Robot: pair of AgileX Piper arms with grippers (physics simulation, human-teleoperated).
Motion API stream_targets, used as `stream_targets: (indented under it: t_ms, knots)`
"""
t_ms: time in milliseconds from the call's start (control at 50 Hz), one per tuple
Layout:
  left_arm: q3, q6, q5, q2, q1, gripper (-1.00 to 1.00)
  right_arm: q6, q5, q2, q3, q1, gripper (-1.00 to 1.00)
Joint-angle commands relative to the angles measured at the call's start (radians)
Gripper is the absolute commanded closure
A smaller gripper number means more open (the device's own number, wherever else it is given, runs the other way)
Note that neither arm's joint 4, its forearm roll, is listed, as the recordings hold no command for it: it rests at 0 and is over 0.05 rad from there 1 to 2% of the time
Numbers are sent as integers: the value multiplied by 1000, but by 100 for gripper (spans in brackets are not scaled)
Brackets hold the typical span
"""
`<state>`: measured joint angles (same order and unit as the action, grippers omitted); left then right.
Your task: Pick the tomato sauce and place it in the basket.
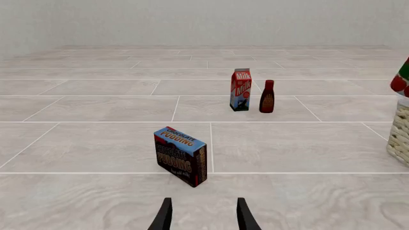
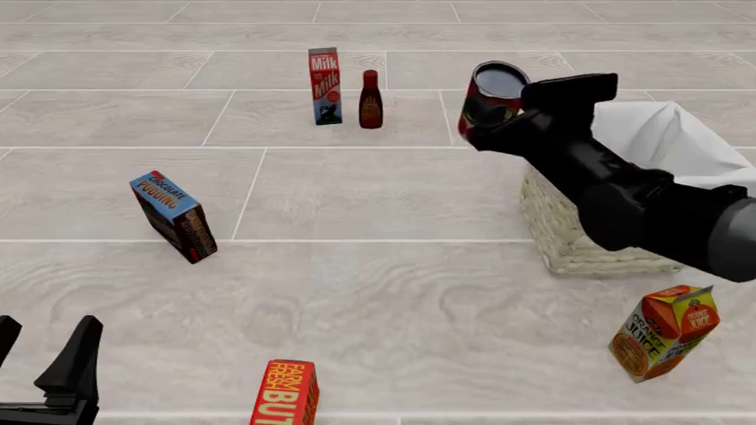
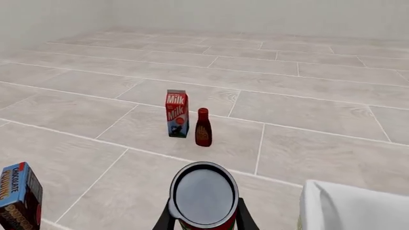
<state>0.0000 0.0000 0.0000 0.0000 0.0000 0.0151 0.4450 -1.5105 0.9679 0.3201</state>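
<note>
Fingers (image 3: 246,218) of the right arm clamp the tomato sauce (image 3: 203,197) aloft beside the basket (image 2: 579,239); left fingers (image 1: 164,215) stand apart, empty.

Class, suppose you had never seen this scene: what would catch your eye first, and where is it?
The right gripper holds the tomato sauce in the air, beside the basket's far left corner. The basket, cloth-lined, is the largest thing, at right. The left gripper waits open at the near left.

A: Leftovers?
B: Milk carton (image 2: 324,86) and dark bottle (image 2: 371,100), side by side, left of the right pincer (image 2: 494,113).
A: More?
B: Tilted pudding box (image 2: 173,216) ahead of the left pincer (image 2: 45,343). Butter box (image 2: 285,393) to its right. Juice carton (image 2: 665,332) far right.
</note>
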Motion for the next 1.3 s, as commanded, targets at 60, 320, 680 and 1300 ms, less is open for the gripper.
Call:
stream_targets:
  t_ms: [60,320,680,1300]
  knots:
    - [0,0,0,0,0,-100,27,4,50,-31,-38,100]
    - [0,0,0,0,0,-100,36,6,93,-53,-86,100]
    - [0,0,0,0,0,-100,44,-14,149,-56,-164,100]
    - [0,0,0,0,0,-100,23,-89,298,-121,-341,100]
